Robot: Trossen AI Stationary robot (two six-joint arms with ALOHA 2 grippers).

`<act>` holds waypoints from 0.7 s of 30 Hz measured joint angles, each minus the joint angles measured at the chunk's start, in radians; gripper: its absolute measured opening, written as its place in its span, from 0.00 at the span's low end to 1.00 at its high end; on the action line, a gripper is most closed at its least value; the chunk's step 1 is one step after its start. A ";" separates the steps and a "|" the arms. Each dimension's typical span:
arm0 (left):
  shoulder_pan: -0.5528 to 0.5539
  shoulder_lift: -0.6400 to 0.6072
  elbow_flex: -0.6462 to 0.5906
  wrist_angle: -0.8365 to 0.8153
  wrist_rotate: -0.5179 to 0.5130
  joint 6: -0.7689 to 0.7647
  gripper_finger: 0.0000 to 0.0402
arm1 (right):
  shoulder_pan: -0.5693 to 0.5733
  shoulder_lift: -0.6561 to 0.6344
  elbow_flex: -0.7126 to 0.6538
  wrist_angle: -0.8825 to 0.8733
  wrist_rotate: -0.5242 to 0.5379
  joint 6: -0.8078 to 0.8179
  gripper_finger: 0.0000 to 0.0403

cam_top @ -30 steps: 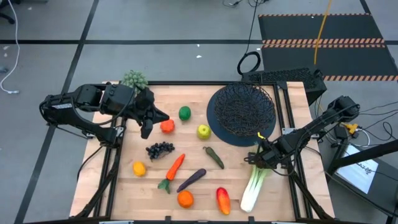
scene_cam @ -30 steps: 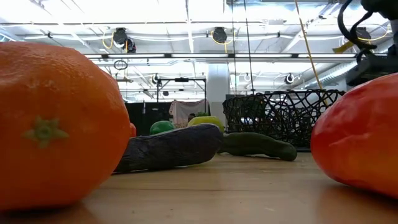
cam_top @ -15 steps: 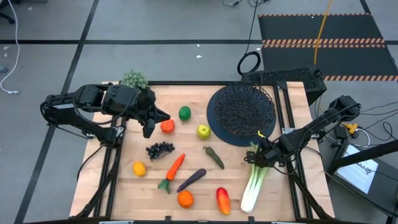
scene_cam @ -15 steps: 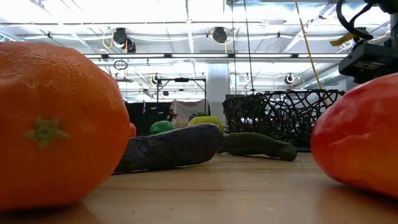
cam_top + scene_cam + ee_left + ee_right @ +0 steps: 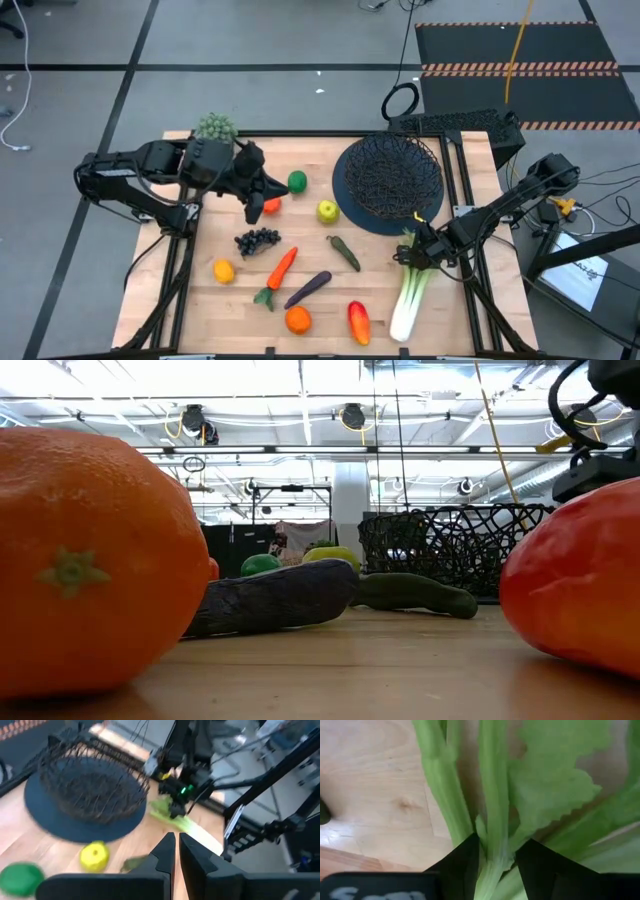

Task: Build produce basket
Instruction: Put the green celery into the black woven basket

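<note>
Right tool clamped on the green leafy end of the leek, just beside the basket on its near side; the leek's white end points away from the basket along the worktop. Left tool, fingers together, hangs over the tomato, well left of the basket.

left arm: comes in from the table's left edge, bent at the elbow, reaching toward the middle
left gripper: fingers pinched together, nothing in them
right arm: folded in from the right side, wrist down low near that edge
right gripper: fingers clamped on a thin green stem, pointing down
</note>
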 joint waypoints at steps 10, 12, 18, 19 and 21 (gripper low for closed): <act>0.000 0.002 0.000 0.023 0.000 0.011 0.06 | 0.001 0.001 -0.002 0.085 0.000 -0.070 0.03; 0.000 0.002 0.000 0.023 0.000 0.016 0.06 | 0.002 0.001 -0.002 0.126 0.000 -0.083 0.02; 0.000 0.002 0.000 0.021 0.000 0.054 0.06 | 0.002 -0.008 -0.002 0.269 -0.001 -0.120 0.06; 0.000 0.002 0.000 0.020 0.000 0.064 0.06 | 0.002 -0.013 0.000 0.290 -0.001 -0.123 0.06; 0.000 0.002 0.000 0.019 0.000 0.084 0.06 | 0.002 -0.031 0.011 0.317 0.002 -0.141 0.05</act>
